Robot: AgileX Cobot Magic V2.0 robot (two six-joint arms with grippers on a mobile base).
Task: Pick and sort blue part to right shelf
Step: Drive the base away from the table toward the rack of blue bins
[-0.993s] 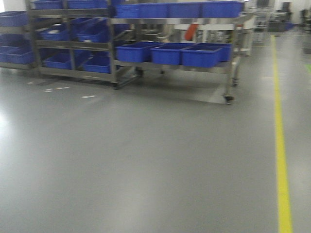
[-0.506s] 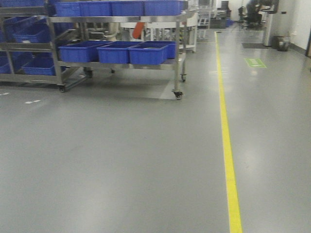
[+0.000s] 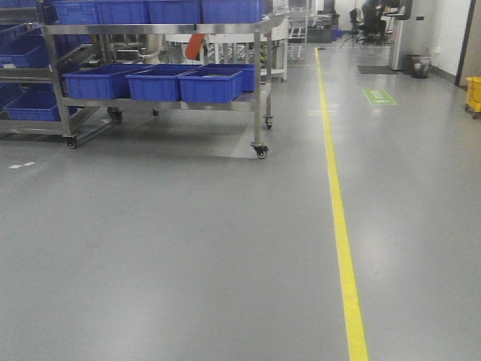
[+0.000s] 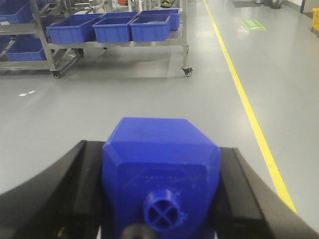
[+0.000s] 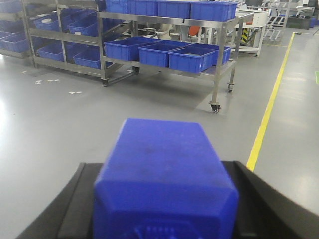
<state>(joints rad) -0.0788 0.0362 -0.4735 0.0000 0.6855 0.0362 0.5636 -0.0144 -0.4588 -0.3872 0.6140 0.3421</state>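
Observation:
In the left wrist view my left gripper [image 4: 160,172] is shut on a blue part [image 4: 159,149], a chunky block with a round cross-marked stub facing the camera, black fingers [image 4: 75,184] on both sides. In the right wrist view my right gripper [image 5: 162,191] is shut on a second blue part [image 5: 162,164] between black fingers [image 5: 249,199]. A wheeled steel shelf rack [image 3: 259,90] with blue bins [image 3: 210,84] stands ahead on the left, several metres off; it also shows in the left wrist view [image 4: 185,37] and the right wrist view [image 5: 219,64]. Neither gripper shows in the front view.
A second rack [image 3: 52,83] with blue bins stands left of the first. A yellow floor line [image 3: 338,218] runs away from me right of centre. A green floor marking [image 3: 379,96], a yellow cart [image 3: 473,96] and a bin [image 3: 419,66] lie far right. Grey floor lies between me and the racks.
The front view has swung to the right: the racks and the yellow line have slid left in the frame, and the aisle on the right has come into view.

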